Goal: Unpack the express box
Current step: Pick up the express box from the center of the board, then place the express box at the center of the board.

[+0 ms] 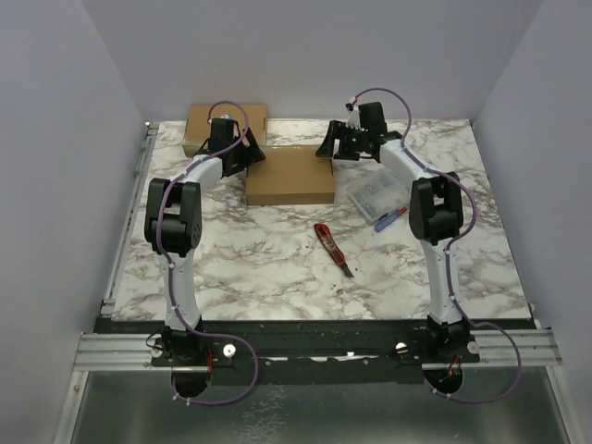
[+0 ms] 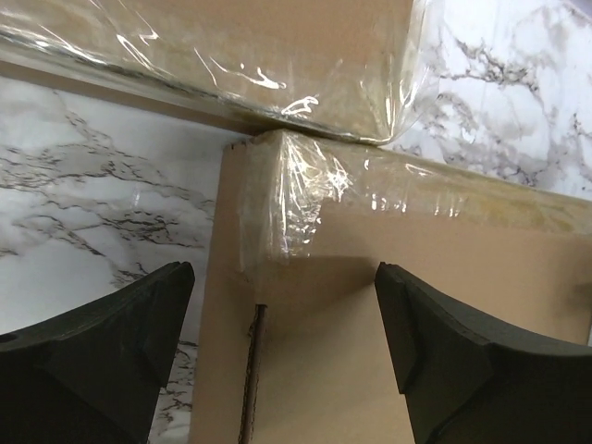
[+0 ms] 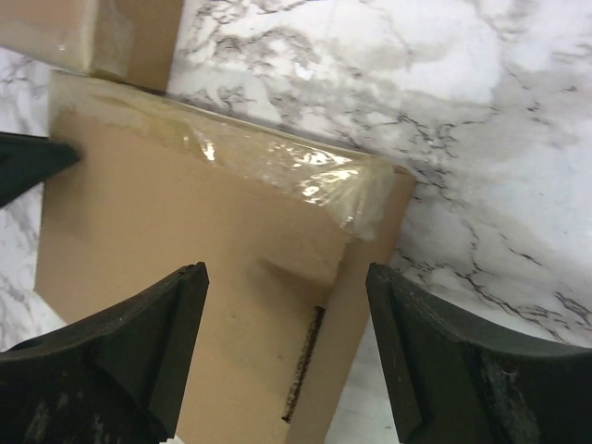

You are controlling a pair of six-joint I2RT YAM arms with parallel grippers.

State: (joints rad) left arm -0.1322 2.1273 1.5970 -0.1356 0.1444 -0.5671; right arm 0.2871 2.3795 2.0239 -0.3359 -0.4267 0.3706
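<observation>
The box (image 1: pixel 290 176) lies flat near the far middle of the table (image 1: pixel 277 277), with both arms reaching over its far edge. The left gripper (image 2: pixel 283 273) hangs over the box's far left corner with its fingers spread wide. The taped corner shows in the gap between them, nearer the left finger than the right. The right gripper (image 3: pixel 287 276) hangs over the far right corner, also wide open, and that corner sits in the gap just inside its right finger. Neither gripper holds anything, and I cannot tell whether any finger touches the cardboard. Clear tape runs along the box's far edge and wrinkles at both corners. A dark slot shows in each side of the box below those corners. A second box (image 1: pixel 225 125), also taped, sits behind and to the left, its near edge touching or almost touching the first. The table is white marble with grey veins. On it, to the right of the box, lie a clear case (image 1: pixel 374 192) and a pen (image 1: pixel 389 218), and a red cutter (image 1: pixel 331 246) lies nearer the arms. Pale walls (image 1: pixel 55 139) close in three sides, and a metal rail (image 1: pixel 314 350) carries the arm bases.
</observation>
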